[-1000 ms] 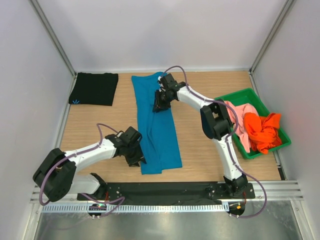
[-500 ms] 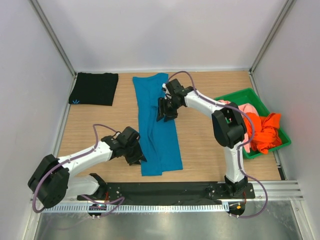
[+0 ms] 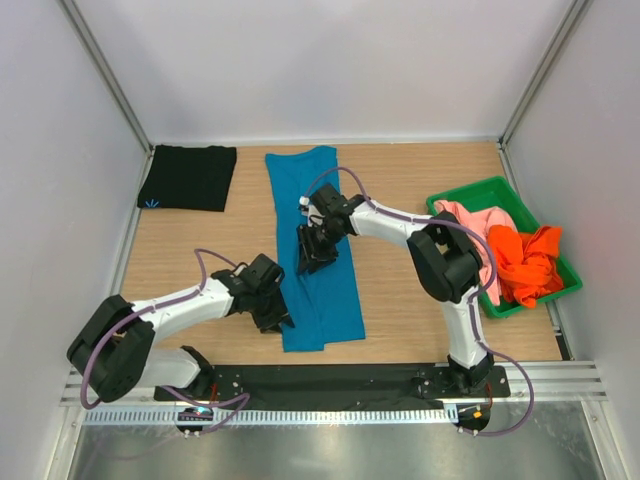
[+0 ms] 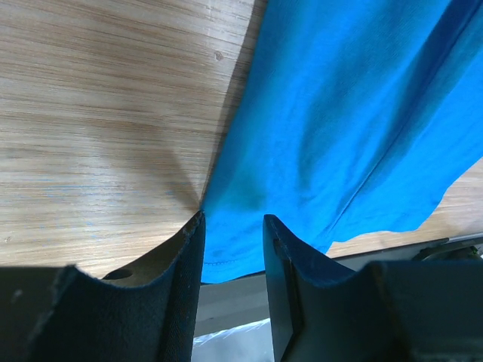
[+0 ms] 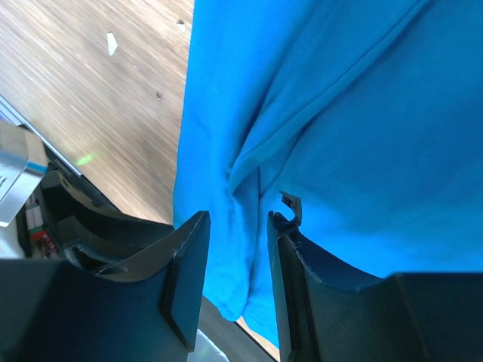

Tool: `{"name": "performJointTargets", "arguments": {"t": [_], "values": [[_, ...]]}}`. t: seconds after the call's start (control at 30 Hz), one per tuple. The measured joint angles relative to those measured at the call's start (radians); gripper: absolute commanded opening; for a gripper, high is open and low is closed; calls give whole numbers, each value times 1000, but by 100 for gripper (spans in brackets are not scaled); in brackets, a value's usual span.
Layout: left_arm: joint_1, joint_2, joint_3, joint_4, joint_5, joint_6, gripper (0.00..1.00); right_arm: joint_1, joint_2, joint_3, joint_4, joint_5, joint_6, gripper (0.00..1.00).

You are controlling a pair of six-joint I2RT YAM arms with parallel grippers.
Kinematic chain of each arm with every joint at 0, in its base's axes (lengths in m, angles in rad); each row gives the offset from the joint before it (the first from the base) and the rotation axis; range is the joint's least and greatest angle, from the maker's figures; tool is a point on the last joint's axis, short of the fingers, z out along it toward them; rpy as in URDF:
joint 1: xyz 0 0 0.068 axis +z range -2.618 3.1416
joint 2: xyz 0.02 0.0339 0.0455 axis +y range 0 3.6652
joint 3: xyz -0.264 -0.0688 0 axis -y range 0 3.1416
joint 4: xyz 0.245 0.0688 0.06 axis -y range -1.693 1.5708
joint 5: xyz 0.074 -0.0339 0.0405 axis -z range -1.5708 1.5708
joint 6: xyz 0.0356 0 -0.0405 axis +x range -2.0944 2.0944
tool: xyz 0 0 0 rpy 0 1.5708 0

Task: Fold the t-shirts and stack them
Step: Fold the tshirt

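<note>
The teal-blue t-shirt [image 3: 325, 300] lies as a long folded strip down the middle of the table. My left gripper [image 3: 276, 316] is partly shut, low at the strip's left edge near its near end; the left wrist view [image 4: 232, 219] shows the cloth [image 4: 339, 113] just beyond the fingertips. My right gripper [image 3: 312, 256] is open over the middle of the strip; the right wrist view [image 5: 238, 217] shows a wrinkle of teal cloth [image 5: 339, 113] under the jaws. The black t-shirt [image 3: 188, 178] lies folded at the back left. The pink [image 3: 478, 225] and orange [image 3: 525, 262] t-shirts lie crumpled in the tray.
The green plastic tray [image 3: 480, 188] stands at the right edge of the table. White walls enclose the table on the left, back and right. A black strip and metal rail run along the near edge by the arm bases.
My right gripper has moved from the far end of the teal strip toward me, to its middle. The strip's far end now lies flat. The left gripper has barely moved.
</note>
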Motion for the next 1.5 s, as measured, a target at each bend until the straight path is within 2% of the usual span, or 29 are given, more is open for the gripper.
{"name": "performJointTargets", "arguments": {"t": [0.43,0.9,1.27,1.5], "values": [[0,1,3,1,2,1,38,2,58,-1,42,-14,18,36],[0,1,3,1,2,1,38,5,72,0,57,-32,40,41],[0,1,3,1,2,0,38,5,72,-1,66,-32,45,35],[0,1,3,1,2,0,38,5,71,-3,89,-36,61,35]]}}
